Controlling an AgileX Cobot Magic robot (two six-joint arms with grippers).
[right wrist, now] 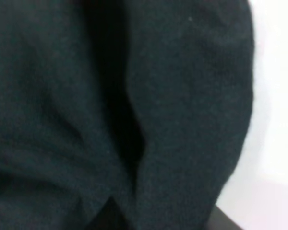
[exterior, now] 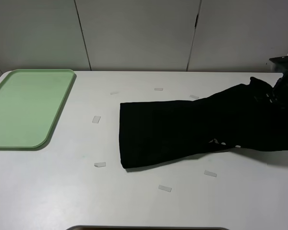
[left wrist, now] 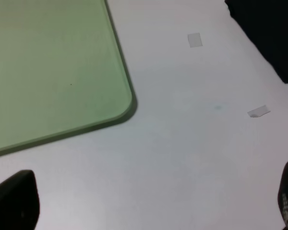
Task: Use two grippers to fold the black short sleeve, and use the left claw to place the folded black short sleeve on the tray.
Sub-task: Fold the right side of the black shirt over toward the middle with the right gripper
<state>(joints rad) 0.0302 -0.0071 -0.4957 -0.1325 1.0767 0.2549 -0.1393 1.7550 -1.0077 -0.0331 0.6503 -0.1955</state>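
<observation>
The black short sleeve (exterior: 182, 129) lies folded into a long band across the middle and right of the white table, with whitish print showing at its lower edge. Its right end is bunched and raised at my right gripper (exterior: 280, 88), which appears shut on it. In the right wrist view black cloth (right wrist: 134, 96) fills most of the frame and hides all but the tips of the fingers. The pale green tray (exterior: 24, 108) sits empty at the far left. My left gripper (left wrist: 151, 201) is open and empty above bare table by the tray's corner (left wrist: 110, 105). A shirt corner (left wrist: 273, 33) shows there too.
Several small whitish tape marks lie on the table around the shirt, such as one (exterior: 96, 119) between tray and shirt and one (exterior: 164, 188) near the front. A grey panelled wall stands behind the table. A dark edge (exterior: 149, 228) shows at the front.
</observation>
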